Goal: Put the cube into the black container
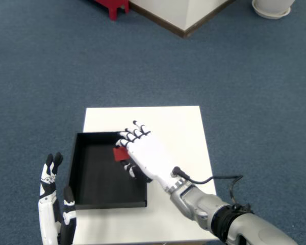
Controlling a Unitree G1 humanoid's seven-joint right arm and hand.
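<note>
One head camera looks steeply down onto the white table [183, 122].
</note>
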